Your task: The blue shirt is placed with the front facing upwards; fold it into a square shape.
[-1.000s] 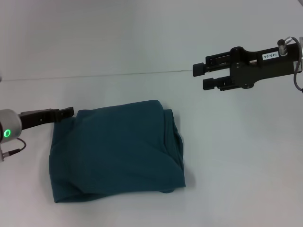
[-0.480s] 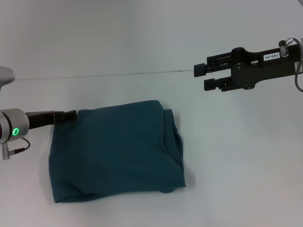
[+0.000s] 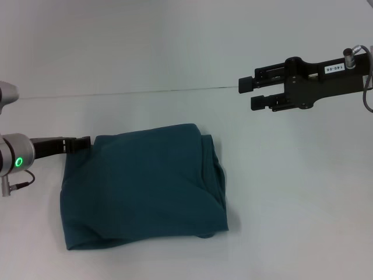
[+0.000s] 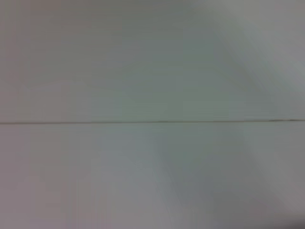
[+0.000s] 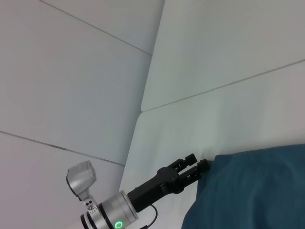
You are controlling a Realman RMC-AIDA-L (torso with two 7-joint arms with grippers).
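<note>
The left gripper [image 3: 83, 141] lies low at the far left corner of the blue shirt [image 3: 143, 186], its tips touching the cloth edge; whether they pinch it cannot be told. Against half a second ago, those tips sit slightly farther back from the shirt. The right gripper [image 3: 247, 93], fingers spread and holding nothing, hangs well above and beyond the shirt's right edge, unchanged. Bare white table [image 3: 291, 192] lies open beneath it.
</note>
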